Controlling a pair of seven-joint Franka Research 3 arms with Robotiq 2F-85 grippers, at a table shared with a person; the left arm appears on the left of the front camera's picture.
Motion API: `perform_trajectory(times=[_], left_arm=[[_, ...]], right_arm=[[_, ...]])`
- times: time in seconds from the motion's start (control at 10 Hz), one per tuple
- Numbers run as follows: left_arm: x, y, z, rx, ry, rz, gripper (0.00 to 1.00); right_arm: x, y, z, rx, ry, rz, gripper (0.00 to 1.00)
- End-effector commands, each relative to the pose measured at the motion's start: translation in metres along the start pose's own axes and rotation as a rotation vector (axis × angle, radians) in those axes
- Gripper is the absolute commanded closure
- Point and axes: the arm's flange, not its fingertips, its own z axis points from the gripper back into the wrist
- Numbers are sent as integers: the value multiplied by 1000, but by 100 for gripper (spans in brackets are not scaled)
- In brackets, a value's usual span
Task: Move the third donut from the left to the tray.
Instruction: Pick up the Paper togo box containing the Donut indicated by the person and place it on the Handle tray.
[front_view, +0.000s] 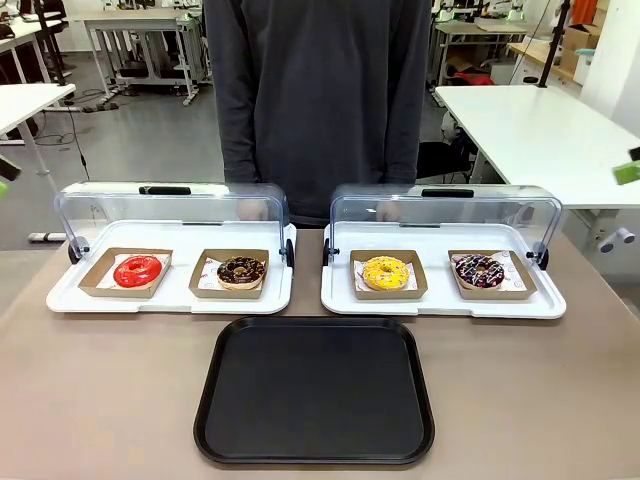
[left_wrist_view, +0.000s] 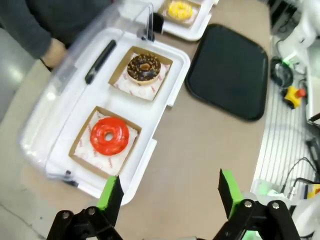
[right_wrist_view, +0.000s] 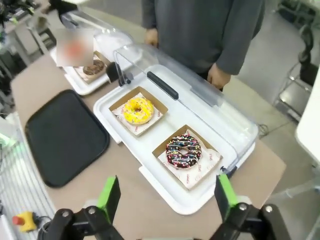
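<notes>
Front: yellow-glazed ring donut with coloured sprinkles sits in a brown cardboard square on the right-hand white lidded tray; flat black plastic tray just in front on counter. Left wrist: left end effector apart, empty. Right wrist: right end effector apart, empty.

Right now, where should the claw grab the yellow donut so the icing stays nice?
Probably by the brown cardboard square under the yellow donut, pinching two opposite edges. Come down from above on the robot's side: the clear lid arches over the back, and the glazed top could smear.
</notes>
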Motion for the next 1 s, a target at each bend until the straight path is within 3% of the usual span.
perform_trajectory(times=[0.0, 0.3, 0.5, 0.9], left_arm=[[-25, 22, 13, -43, -112, -19, 0], [-55, 31, 15, -30, -187, -39, 0], [-38, 4, -1, -26, -209, -35, 0], [-30, -8, -7, 25, -235, 6, 0]], right_arm=[[-22, -20, 9, 68, -82, 6, 0], [-56, -32, 22, 42, -161, 22, 0], [-60, -33, 22, 36, -176, 29, 0], [-58, -35, 21, 32, -197, -8, 0]])
